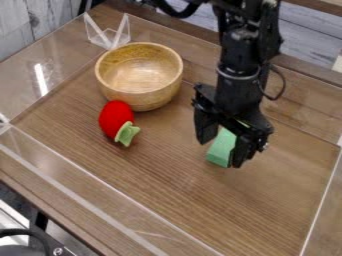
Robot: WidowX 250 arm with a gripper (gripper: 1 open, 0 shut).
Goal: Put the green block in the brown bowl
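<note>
green block on table, claw spread above it

green block (219,150) lies on the wooden table (160,195), right half of the view, partly hidden by the black gripper (223,155). claw is released, fingers wide apart over the block; can't tell if they touch it. brown bowl (139,76) sits well apart, upper left, upright. red strawberry-like toy (118,119) is just below the bowl in view, green end toward lower right. white wire-like thing (107,27) stands beyond the bowl, upper left.
</note>
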